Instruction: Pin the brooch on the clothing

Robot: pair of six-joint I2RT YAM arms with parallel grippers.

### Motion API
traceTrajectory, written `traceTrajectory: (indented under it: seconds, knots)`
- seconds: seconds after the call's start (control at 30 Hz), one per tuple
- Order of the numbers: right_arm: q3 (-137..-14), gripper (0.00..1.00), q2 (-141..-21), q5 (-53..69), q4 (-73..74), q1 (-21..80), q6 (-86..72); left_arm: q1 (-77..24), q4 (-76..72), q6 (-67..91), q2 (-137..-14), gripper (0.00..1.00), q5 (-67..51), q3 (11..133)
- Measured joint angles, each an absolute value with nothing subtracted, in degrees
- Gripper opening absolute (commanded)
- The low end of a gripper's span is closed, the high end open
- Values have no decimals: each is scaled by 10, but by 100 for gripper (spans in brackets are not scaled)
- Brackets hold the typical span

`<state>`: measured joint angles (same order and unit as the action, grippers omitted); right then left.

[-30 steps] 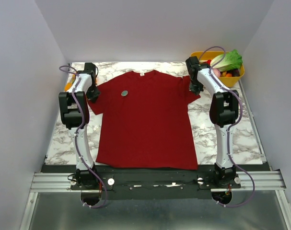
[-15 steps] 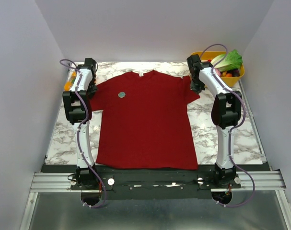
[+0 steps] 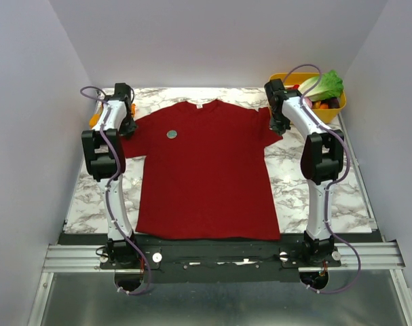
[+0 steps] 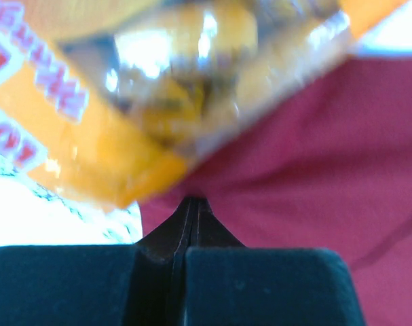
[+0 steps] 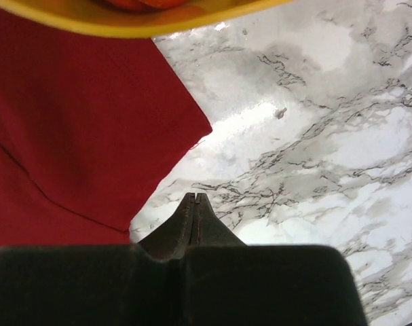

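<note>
The brooch [image 3: 172, 134] sits on the red T-shirt [image 3: 206, 183], upper left of its chest, so the pinning looks done, though from above I can't tell whether it's truly fastened. Both tools are pinched shut and empty. The left tool [image 4: 193, 201] is at the frame-left sleeve beside an orange snack packet [image 4: 77, 142]. The right tool [image 5: 195, 197] is over the table [image 5: 314, 149] by the other sleeve, near a yellow bin [image 3: 331, 114]. Nothing is in the way.
</note>
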<state>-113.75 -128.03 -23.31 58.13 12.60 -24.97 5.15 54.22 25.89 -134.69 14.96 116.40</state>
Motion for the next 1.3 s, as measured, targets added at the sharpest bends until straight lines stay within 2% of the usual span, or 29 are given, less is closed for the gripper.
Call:
traceTrajectory:
  seconds: [0.2,0.4,0.67,0.97,1.13,1.3]
  knots:
    - [-1113,1,-1231,-221,580,134,-247,41,441,260,-1187,2,68,1022]
    - [-1084,1,-1170,-209,576,137,-245,-29,384,259,-1100,2,37,1011]
    - [-1059,1,-1146,-206,570,137,-245,-199,389,253,-1165,1,25,1096]
    - [-1021,1,-1148,-188,559,137,-246,-288,403,254,-1258,1,13,1198]
    - [-1009,1,-1152,-172,550,137,-246,-332,397,262,-1263,0,2,1180]
    - [-994,1,-1152,-157,543,137,-244,-372,360,276,-1258,0,-8,1076]
